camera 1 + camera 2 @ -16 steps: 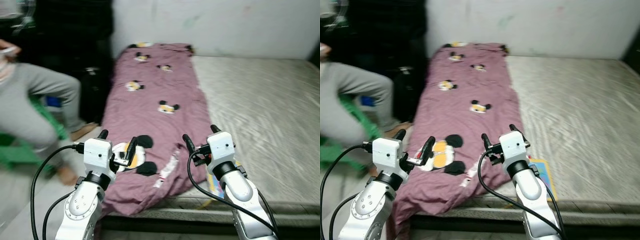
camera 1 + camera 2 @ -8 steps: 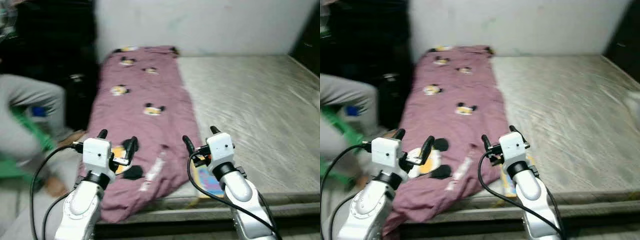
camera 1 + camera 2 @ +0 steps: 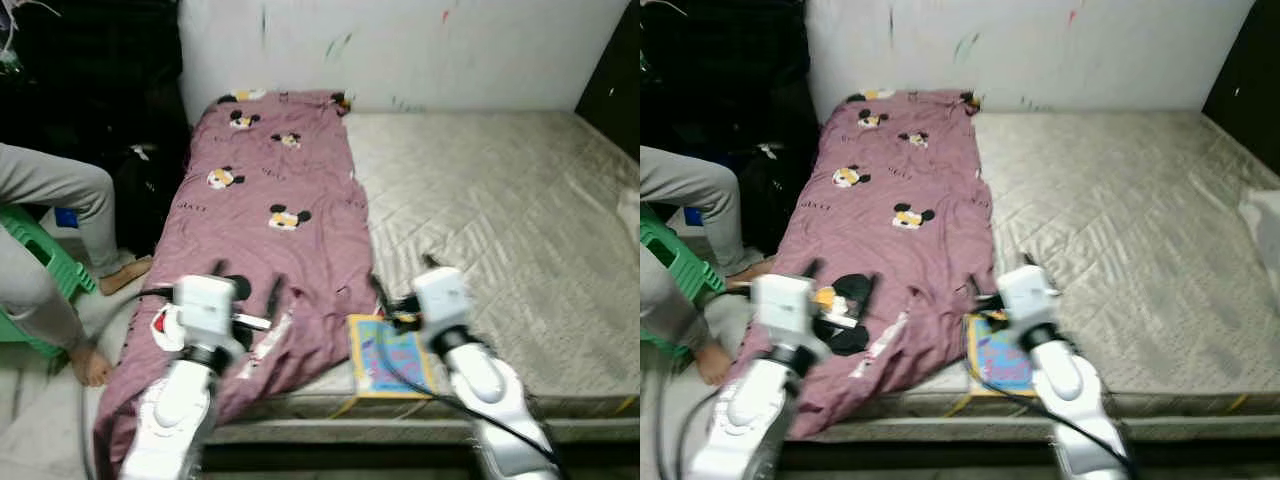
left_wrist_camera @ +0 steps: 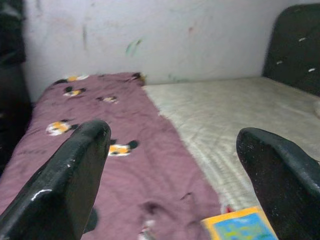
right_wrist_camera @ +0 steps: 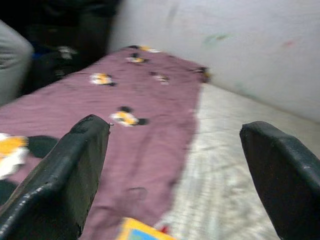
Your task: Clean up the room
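Now, head views: the camera has swung since a second ago, so the bed (image 3: 520,200) sits more centred. Purple blanket (image 3: 270,220) runs lengthwise along the bed's left edge, far end at the wall, near end spilling off the foot corner. Colourful book (image 3: 385,355) at the foot edge. Left wrist view: left gripper (image 4: 175,175) spread. Right wrist view: right gripper (image 5: 175,175) spread, empty.

place: home bedroom | evidence: bare mattress (image 3: 500,210), purple cartoon blanket (image 3: 270,230), scuffed white wall (image 3: 400,50)
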Available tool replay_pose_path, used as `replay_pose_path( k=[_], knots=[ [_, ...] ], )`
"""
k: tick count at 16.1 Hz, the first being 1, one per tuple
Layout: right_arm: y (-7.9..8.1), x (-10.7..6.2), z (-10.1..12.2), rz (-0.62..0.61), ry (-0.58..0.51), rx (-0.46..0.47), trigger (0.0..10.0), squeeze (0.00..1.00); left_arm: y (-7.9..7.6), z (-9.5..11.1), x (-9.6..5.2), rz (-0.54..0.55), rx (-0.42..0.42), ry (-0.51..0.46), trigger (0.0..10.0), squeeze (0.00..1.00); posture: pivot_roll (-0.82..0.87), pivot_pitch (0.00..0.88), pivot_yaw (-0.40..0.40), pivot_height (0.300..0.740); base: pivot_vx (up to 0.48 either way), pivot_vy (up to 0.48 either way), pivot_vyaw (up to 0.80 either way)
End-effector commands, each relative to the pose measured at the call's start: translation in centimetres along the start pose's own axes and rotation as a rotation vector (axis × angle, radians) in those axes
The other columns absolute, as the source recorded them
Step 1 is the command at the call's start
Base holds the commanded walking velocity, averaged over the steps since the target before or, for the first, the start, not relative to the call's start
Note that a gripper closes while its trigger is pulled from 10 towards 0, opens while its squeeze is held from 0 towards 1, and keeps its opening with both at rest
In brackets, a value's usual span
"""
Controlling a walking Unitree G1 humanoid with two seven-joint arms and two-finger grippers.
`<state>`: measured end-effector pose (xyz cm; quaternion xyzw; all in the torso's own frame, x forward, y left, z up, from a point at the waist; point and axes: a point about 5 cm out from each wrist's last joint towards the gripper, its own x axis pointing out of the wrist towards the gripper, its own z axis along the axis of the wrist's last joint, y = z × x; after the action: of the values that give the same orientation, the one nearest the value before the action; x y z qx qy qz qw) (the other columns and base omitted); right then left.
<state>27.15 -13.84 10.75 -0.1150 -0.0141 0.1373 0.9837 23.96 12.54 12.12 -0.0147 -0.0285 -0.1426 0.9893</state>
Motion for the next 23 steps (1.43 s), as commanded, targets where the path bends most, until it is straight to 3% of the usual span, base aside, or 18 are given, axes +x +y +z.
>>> replay_pose_path(
  k=[1, 11, 18, 23],
  knots=[
    [0.8, 0.4, 0.4, 0.022, -0.02, 0.011, 10.0, 0.0, 0.9, 0.2, -0.1, 0.02, 0.023, -0.006, 10.0, 0.0, -0.06, 0.01, -0.025, 0.74, 0.0, -0.296, 0.46],
    [1.0, 0.4, 0.3, 0.033, -0.019, 0.011, 10.0, 0.0, 0.8, 0.2, -0.1, 0.014, 0.027, -0.009, 10.0, 0.0, -0.06, 0.003, -0.025, 0.74, 0.0, -0.3, 0.43],
    [1.2, 0.6, 0.1, 0.05, -0.011, 0.027, 10.0, 0.0, 0.6, 0.2, 0.0, 0.004, 0.022, -0.012, 10.0, 0.0, -0.05, 0.0, -0.025, 0.74, 0.0, -0.199, 0.0],
    [1.6, 1.7, 0.2, 0.066, -0.006, 0.042, 10.0, 0.0, 1.1, 0.7, 0.7, 0.008, 0.048, -0.047, 10.0, 0.0, -0.04, 0.0, -0.03, 0.74, 0.0, 0.0, 0.0]
  ],
)
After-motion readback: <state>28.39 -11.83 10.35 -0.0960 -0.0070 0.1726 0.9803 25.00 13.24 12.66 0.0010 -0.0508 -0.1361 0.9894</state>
